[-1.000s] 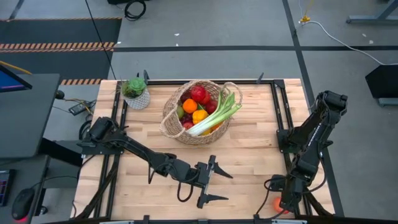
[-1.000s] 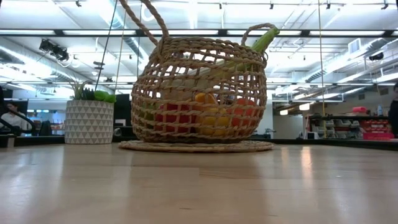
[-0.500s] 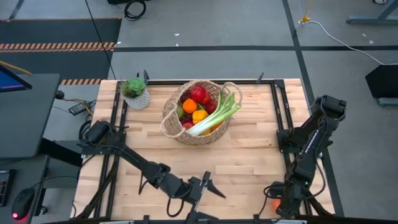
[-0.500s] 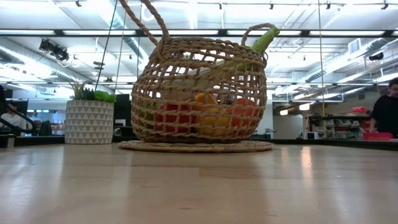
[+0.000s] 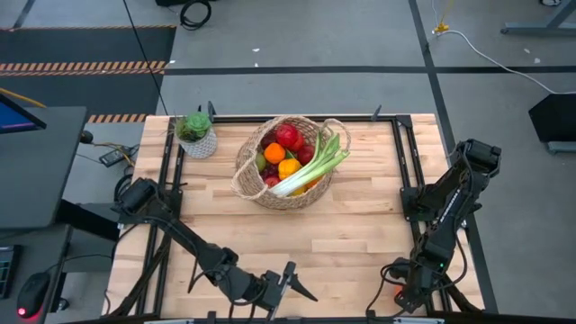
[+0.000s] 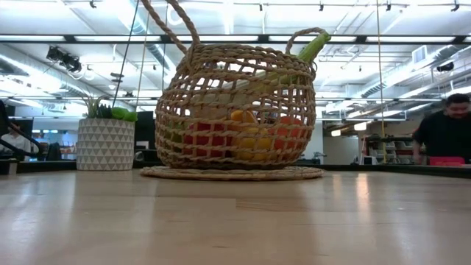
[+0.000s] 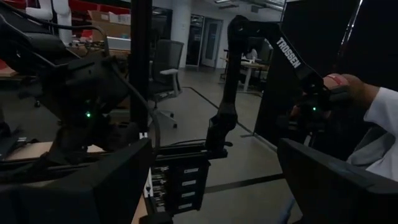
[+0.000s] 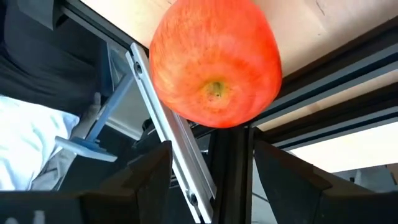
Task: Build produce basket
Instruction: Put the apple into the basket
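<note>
Right hand (image 5: 400, 295) sits low at the table's (image 5: 360, 234) five o'clock corner, fingers partly spread with a red apple (image 8: 214, 59) just beyond their tips. Left hand (image 5: 290, 290), at about six o'clock on the near edge, gapes wide and holds nothing. Toward twelve o'clock stands the basket (image 5: 252, 180), already holding produce (image 5: 286, 153), a leek (image 5: 310, 169) poking out.

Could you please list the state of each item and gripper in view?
basket: upright, filled with produce.
leek: lying across the basket, tip past the rim.
apple: just ahead of right gripper's fingertips, not gripped, at the table's near edge.
left gripper: open, empty.
potted plant: upright.
</note>
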Controlling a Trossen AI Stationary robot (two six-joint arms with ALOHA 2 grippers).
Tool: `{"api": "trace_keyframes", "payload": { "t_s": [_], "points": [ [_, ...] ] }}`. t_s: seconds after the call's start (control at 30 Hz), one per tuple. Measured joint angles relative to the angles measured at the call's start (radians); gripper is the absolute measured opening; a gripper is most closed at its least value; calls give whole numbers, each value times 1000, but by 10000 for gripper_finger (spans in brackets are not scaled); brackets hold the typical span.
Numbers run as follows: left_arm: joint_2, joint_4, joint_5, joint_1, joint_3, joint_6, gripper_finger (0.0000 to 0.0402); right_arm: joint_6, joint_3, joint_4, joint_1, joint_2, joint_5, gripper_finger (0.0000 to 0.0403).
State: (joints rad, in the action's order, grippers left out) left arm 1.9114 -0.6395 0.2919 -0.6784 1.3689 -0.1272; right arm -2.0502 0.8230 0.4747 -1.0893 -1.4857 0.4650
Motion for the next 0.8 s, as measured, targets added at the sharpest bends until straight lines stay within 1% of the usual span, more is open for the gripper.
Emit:
{"api": "trace_keyframes", "payload": {
  "t_s": [0.2,0.4,0.47,0.57,0.63,0.7,0.8],
  "points": [
    [0,0,4,0,0,0,354,8,0,15,4,0,-16,235],
    [0,0,4,0,0,0,354,78,-4,51,21,-6,-41,235],
    [0,0,3,0,0,0,354,117,-4,38,38,-6,-47,235],
    [0,-1,3,0,0,0,354,166,-4,-22,69,-13,-83,235],
    [0,-2,3,0,0,0,354,233,-6,-21,86,-10,-53,235],
    [0,-2,3,0,0,0,354,306,-3,-43,103,-9,-48,235],
    [0,-4,3,0,0,0,354,328,-4,-26,110,-8,-29,234]
  ]
}}
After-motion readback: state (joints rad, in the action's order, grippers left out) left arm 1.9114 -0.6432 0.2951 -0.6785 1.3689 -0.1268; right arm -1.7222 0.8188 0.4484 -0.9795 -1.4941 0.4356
